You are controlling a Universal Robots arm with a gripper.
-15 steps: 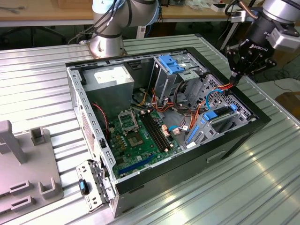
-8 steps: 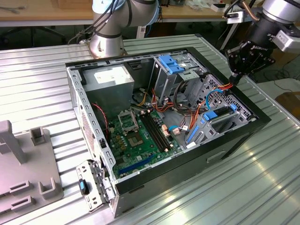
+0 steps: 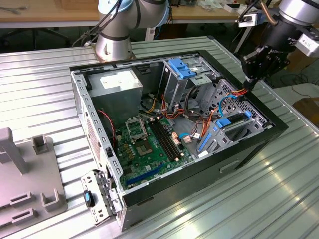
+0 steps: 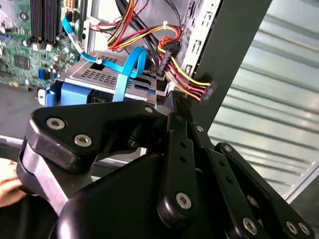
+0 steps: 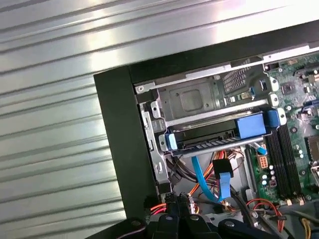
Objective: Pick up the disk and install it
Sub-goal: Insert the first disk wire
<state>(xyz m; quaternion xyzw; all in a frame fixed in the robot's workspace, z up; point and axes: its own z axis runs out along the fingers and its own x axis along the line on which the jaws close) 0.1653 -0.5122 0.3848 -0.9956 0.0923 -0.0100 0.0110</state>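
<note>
The gripper [image 3: 247, 85], pressed shut on nothing, hung over the computer case [image 3: 199, 175] corner, with the disk [image 5: 219, 133] seated in its drive bay [image 5: 194, 99] just ahead, long axis crosswise to the gripper's reach.

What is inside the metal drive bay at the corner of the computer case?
The disk in its blue carrier lies between the bay's metal walls; a blue cable and coloured wires run beside it. The metal covers part of the disk, so its depth cannot be judged.

ribbed metal table [image 3: 40, 74] | wooden bench [image 3: 45, 15] behind | glare on ribs
</note>
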